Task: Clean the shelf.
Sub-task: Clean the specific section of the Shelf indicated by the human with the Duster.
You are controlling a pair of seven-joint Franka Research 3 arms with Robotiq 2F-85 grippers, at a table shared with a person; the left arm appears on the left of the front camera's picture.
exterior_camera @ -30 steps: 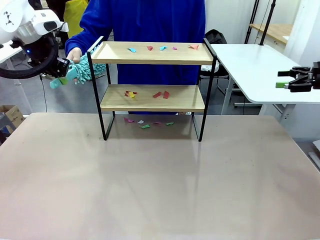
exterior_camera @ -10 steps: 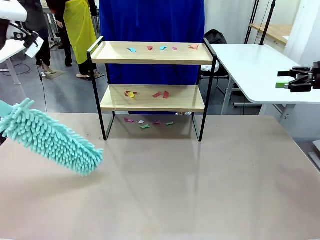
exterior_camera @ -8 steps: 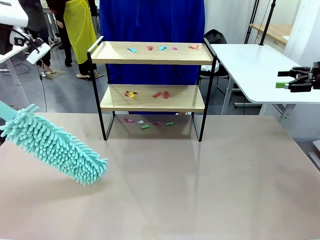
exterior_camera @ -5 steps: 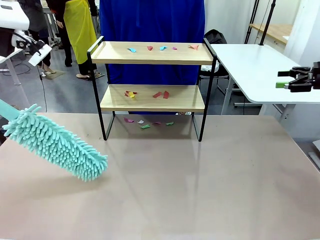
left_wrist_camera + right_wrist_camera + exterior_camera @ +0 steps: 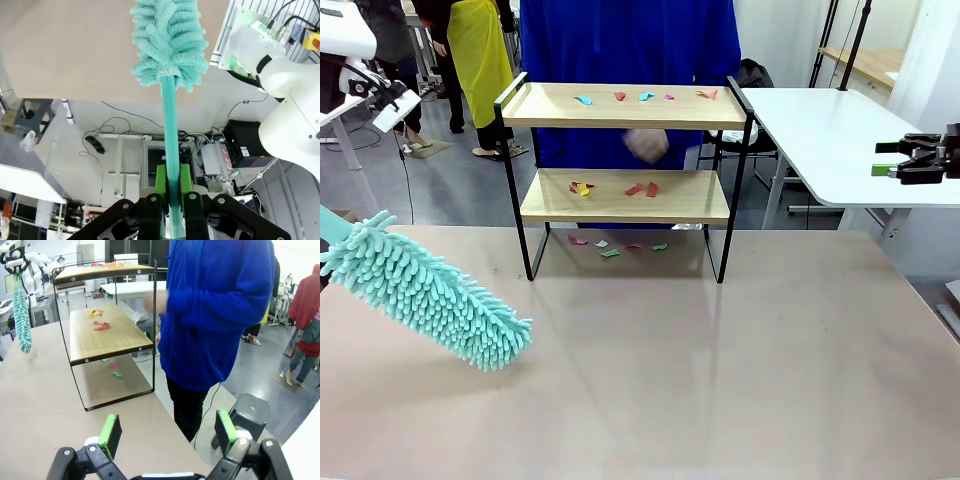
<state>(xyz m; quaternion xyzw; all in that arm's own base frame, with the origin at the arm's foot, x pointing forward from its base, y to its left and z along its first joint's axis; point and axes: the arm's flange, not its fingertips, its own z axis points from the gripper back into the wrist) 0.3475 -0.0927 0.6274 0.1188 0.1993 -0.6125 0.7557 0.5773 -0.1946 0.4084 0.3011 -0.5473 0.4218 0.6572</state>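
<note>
The shelf (image 5: 620, 118) stands at the table's far middle, with coloured paper scraps (image 5: 642, 97) on its top board, more on the lower board (image 5: 670, 205) and some on the table under it. A teal fluffy duster (image 5: 430, 295) hangs tilted over the table's left side, well left of the shelf. In the left wrist view my left gripper (image 5: 172, 185) is shut on the duster's handle (image 5: 170, 120). My right gripper (image 5: 910, 160) stays open at the far right, nothing between its green pads (image 5: 110, 432). The right wrist view shows the shelf (image 5: 107, 342) from its side.
A person in a blue top (image 5: 620, 40) stands behind the shelf, one hand (image 5: 645, 143) blurred between the two boards. A white side table (image 5: 820, 130) lies at the right under my right gripper. The tan table (image 5: 720, 380) spreads in front of the shelf.
The person is still behind the shelf and a hand now shows between the boards. The duster's head has moved from beside the shelf to over the table's left side. My right gripper has not moved.
</note>
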